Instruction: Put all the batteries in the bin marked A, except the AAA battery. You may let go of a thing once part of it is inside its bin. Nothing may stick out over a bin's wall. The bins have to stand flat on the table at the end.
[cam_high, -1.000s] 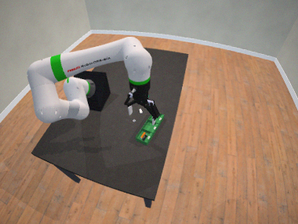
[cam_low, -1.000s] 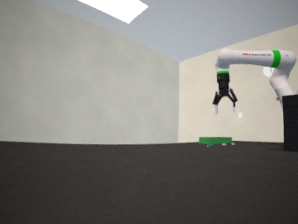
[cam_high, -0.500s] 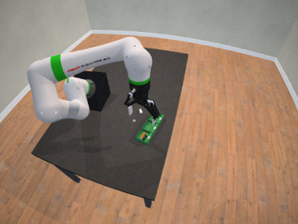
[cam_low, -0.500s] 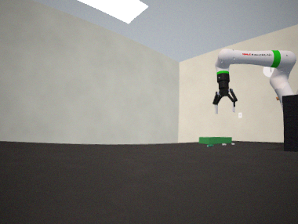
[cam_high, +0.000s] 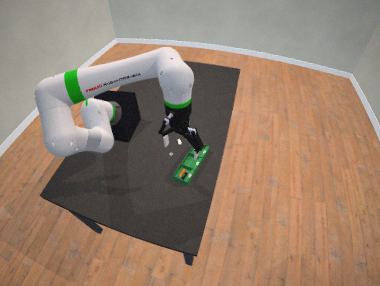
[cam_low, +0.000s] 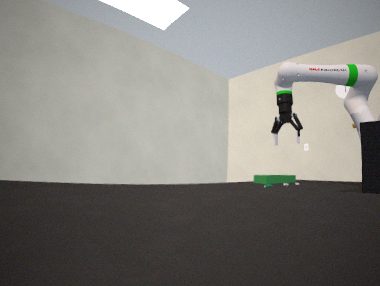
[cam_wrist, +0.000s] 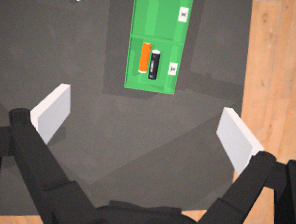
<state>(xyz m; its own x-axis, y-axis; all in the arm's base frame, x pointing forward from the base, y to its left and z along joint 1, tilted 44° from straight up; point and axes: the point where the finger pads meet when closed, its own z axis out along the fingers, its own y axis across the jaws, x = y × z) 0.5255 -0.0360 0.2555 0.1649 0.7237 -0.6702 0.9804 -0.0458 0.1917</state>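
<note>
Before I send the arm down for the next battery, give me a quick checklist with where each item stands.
1. Gripper open and holding nothing: ok.
2. Gripper well above the table: ok, the exterior view shows it high over the green bin.
3. Bin flat on the table: ok.
4. Nothing sticking over the bin wall: ok; the orange battery and black battery lie side by side inside one compartment.
5. That compartment is the one marked A: cannot tell, its label is too small to read.
6. Batteries left on the table: cannot tell; small pale objects lie beside the bin, type unclear.
</note>
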